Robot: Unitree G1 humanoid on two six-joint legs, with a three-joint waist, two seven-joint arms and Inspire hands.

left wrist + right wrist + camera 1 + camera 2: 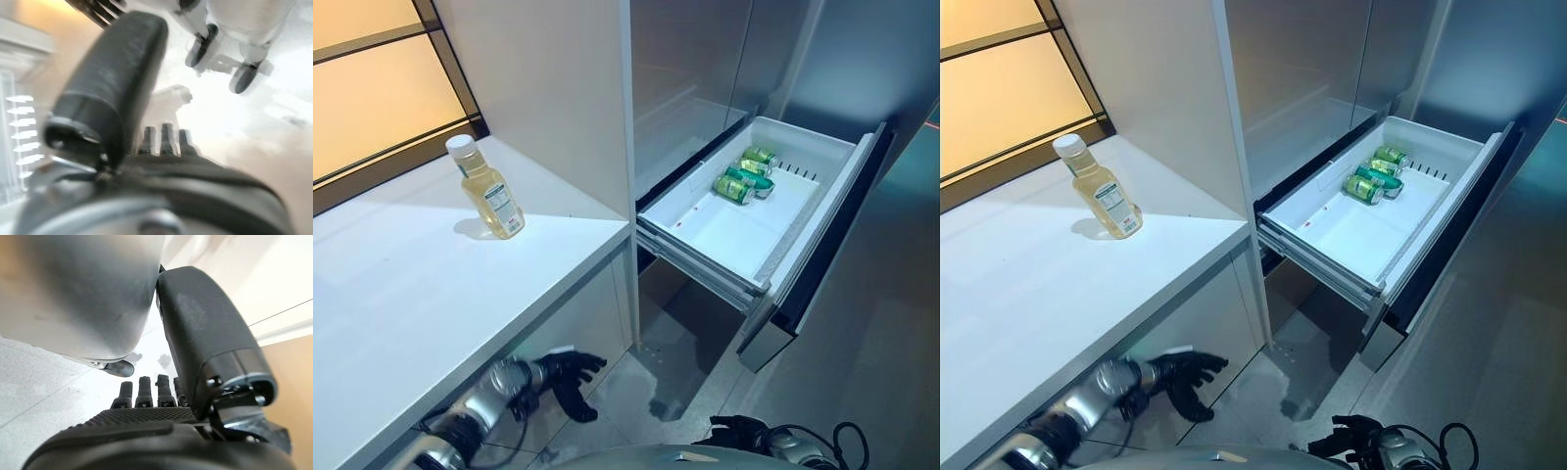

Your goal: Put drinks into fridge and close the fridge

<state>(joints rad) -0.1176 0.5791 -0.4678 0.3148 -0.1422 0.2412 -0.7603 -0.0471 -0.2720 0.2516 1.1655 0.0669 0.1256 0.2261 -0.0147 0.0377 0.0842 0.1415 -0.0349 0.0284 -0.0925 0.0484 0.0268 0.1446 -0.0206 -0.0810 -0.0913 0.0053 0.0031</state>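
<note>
You had both hands down low with nothing in them. Your left hand (pixel 570 377) hung below the edge of the table (pixel 401 304), its fingers (pixel 584 364) loosely spread and straight, gripping nothing; its own wrist view showed the same relaxed row of fingers. Your right hand (pixel 736 431) sat lower still, its fingers (pixel 146 391) straight and apart in its wrist view, also bare.

The bottle (pixel 487 189) stood upright on the table, well above and away from the left fingers, white cap up, its long axis vertical. I judge it was left standing there so that a side grasp around the body would come easily. It was the only drink still outside the fridge.

The drawer (pixel 773 257) was pulled fully out, well apart from both sets of fingers, up and to the far side of the right ones. Four green cans (pixel 745 175) lay on their sides near its back wall, close together and roughly parallel, their long axes running across the drawer. The bare front part of the tray looked roomy enough for the bottle laid down.
</note>
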